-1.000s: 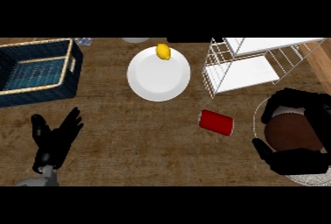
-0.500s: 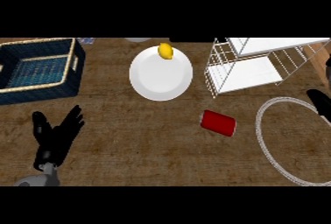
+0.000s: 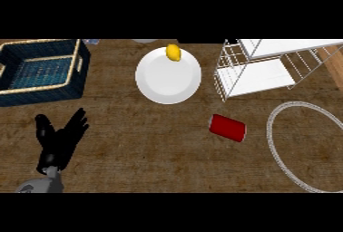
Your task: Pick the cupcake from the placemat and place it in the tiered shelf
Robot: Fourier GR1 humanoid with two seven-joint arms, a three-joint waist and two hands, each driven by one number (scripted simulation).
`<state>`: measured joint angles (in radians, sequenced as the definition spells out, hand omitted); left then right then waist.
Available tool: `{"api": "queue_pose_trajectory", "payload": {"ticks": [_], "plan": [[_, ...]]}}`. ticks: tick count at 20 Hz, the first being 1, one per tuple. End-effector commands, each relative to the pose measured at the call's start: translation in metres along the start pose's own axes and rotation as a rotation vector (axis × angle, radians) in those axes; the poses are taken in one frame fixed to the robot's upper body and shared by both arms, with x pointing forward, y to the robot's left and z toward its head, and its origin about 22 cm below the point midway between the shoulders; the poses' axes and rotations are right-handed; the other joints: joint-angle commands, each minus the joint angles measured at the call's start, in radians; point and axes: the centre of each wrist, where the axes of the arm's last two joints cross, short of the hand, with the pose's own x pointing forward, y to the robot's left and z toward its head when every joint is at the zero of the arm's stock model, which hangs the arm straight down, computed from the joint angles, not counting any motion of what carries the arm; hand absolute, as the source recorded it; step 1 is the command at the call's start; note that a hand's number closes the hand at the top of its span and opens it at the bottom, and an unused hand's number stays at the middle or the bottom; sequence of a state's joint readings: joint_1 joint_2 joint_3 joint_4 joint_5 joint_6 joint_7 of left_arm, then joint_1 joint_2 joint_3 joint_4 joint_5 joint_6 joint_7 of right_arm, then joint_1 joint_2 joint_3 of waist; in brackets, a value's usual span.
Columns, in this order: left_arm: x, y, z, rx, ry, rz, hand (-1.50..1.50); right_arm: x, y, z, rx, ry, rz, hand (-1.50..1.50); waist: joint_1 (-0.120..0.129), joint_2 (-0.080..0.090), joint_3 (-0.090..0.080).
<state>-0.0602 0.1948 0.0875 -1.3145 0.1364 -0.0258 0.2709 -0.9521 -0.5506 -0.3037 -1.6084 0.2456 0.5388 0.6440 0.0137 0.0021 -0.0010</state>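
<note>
Counter (image 3: 147, 149): a brown wood-grain top that carries everything here.
Tiered shelf (image 3: 258, 77): white wire frame with two flat white tiers, at the counter's far right corner. Both tiers look bare where they show.
Placemat (image 3: 270, 133): a round mat with a pale rim, at the right edge and partly cut off by the view. Nothing stands on the part that shows.
Basket (image 3: 40, 95): dark blue with a tan rim, at the far left corner.
Plate (image 3: 167, 79): white, near the middle of the far edge, just left of the shelf.
Left hand (image 3: 59, 142): near the front left corner, resting, fingers straight and spread upward, holding nothing.
Red can (image 3: 227, 128): lies flat and tilted between the plate and the placemat, touching neither.
Lemon (image 3: 173, 52): a small yellow fruit on the plate's far rim.
Cupcake: not visible on the mat, on the shelf or anywhere else on the counter, so I cannot tell where it is.
Right hand: out of view, so its fingers cannot be judged.
Risk: if the cupcake comes in from the right, the thin wire sides could catch it or a finger, tipping the cake or nudging the light frame. A low approach could also brush the red can.
</note>
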Motion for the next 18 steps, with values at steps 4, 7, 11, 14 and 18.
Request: {"api": "queue_pose_trajectory", "payload": {"ticks": [4, 7, 11, 14, 18], "plan": [[-0.006, -0.001, 0.006, -0.004, 0.019, -0.006, 0.0, -0.013, -0.014, -0.037, 0.045, 0.01, 0.035, 1.5, 0.0, 0.0, 0.001], [0.018, -0.012, 0.003, -0.006, -0.009, -0.004, 0.0, -0.034, -0.008, -0.061, 0.071, -0.005, 0.038, 1.5, 0.014, 0.006, 0.001], [0.018, -0.018, 0.002, -0.011, -0.009, 0.0, 0.0, -0.046, 0.02, -0.074, 0.074, -0.034, 0.099, 1.5, 0.01, 0.005, 0.001], [0.019, -0.021, -0.009, -0.002, 0.001, -0.006, 0.0, -0.046, 0.023, -0.083, 0.089, -0.035, 0.108, 1.5, 0.0, 0.003, 0.001], [0.002, 0.003, 0.002, -0.019, -0.008, -0.017, 0.0, -0.064, 0.017, -0.099, 0.053, -0.02, 0.109, 1.5, 0.015, 0.007, 0.001]]}}
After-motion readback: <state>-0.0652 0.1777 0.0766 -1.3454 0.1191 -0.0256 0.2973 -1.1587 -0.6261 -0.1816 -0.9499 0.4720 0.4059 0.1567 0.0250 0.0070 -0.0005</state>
